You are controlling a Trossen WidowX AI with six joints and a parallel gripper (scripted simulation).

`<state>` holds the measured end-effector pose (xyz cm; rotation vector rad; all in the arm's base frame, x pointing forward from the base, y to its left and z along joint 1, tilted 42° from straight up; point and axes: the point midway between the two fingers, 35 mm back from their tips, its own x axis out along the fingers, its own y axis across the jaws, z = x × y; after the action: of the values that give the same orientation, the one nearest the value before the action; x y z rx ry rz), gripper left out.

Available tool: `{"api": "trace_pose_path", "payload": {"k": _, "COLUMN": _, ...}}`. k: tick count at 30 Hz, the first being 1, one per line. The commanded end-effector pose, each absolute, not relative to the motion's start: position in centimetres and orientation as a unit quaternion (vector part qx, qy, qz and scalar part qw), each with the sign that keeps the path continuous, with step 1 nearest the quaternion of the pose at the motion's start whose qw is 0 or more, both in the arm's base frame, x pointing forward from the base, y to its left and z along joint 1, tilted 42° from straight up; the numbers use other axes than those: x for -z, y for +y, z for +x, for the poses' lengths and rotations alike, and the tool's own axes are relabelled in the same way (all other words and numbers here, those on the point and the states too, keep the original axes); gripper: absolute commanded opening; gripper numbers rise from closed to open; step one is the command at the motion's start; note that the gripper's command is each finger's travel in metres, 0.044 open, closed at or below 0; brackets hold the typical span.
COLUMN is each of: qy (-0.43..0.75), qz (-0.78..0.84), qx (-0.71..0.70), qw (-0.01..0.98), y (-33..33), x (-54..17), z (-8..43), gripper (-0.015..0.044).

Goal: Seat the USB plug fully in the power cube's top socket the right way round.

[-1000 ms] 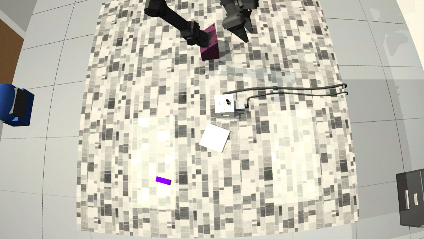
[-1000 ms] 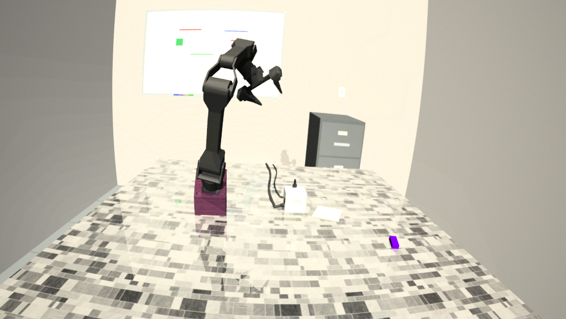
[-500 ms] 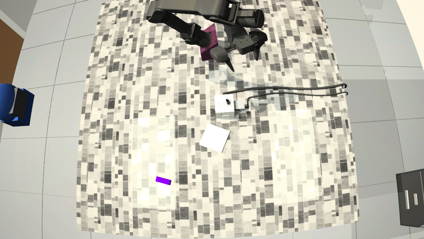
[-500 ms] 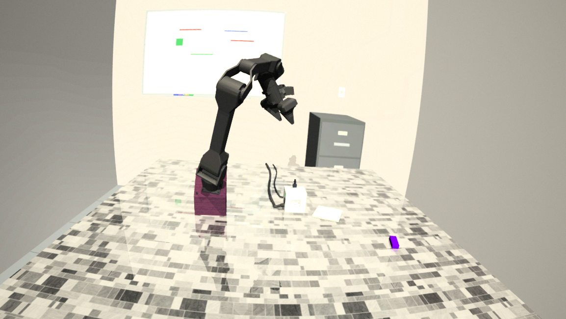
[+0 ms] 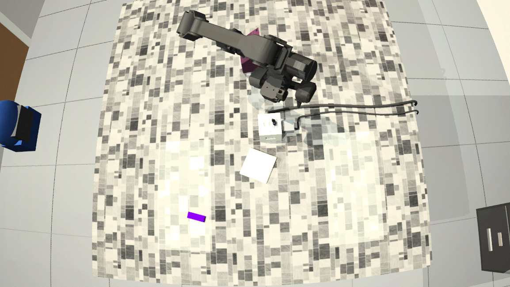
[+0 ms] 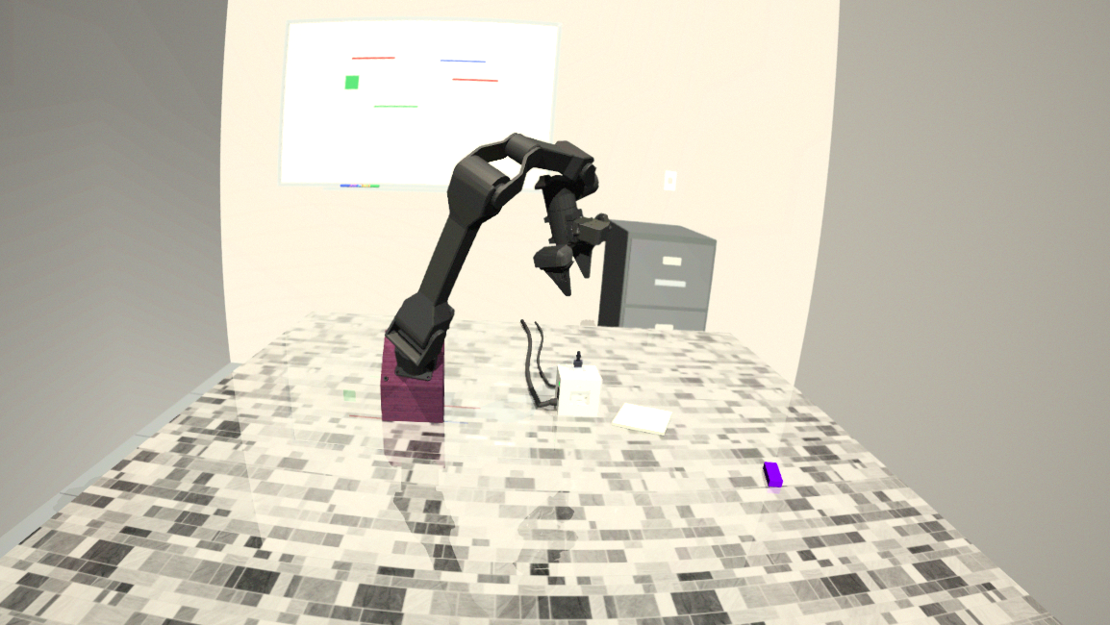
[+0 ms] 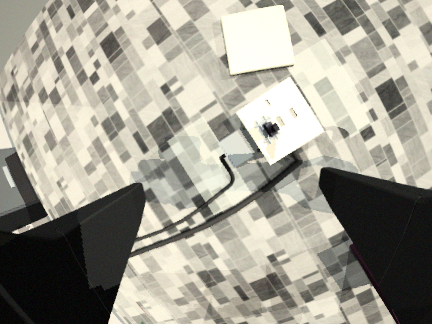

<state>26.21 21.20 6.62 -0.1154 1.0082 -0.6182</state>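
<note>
1. Patterned table [image 5: 228, 249] [image 6: 349, 543] [image 7: 200, 290] below; above it my gripper [image 5: 289, 101] [image 6: 577, 286] [image 7: 234, 185] is spread wide, holding nothing.
2. Its fingers point down, the arm [image 5: 221, 33] [image 6: 450, 256] arched over, short of the cube [image 5: 270, 133] [image 6: 578, 391] [image 7: 300, 135].
3. The plug [image 5: 274, 122] [image 6: 577, 360] [image 7: 270, 128] stands upright on the cube's top.
4. I judge this the approach: next, line up over the plug, descend, grip, then pull and turn it, minding the cables [image 5: 356, 105] [image 6: 529, 364] [image 7: 240, 207].

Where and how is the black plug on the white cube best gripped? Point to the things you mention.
Probably by the stub of the black plug [image 5: 274, 122] [image 6: 577, 360] [image 7: 270, 128], coming from above with fingers either side: it stands upright, small and narrow, above the flat top of the white cube [image 5: 264, 129] [image 6: 578, 391] [image 7: 300, 127].
</note>
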Motion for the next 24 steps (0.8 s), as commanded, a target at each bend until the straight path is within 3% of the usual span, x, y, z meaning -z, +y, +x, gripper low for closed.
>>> {"api": "trace_pose_path", "payload": {"k": 1, "qy": 0.362, "qz": 0.206, "qx": 0.524, "qw": 0.743, "y": 15.2, "x": -3.3, "z": 28.0, "gripper": 0.0440}}
{"api": "trace_pose_path", "payload": {"k": 7, "qy": 0.283, "qz": 0.300, "qx": 0.604, "qw": 0.682, "y": 12.6, "x": -2.3, "z": 28.5, "gripper": 0.0440}}
{"api": "trace_pose_path", "payload": {"k": 24, "qy": 0.282, "qz": 0.301, "qx": 0.605, "qw": 0.681, "y": 12.5, "x": -2.4, "z": 29.0, "gripper": 0.0440}}
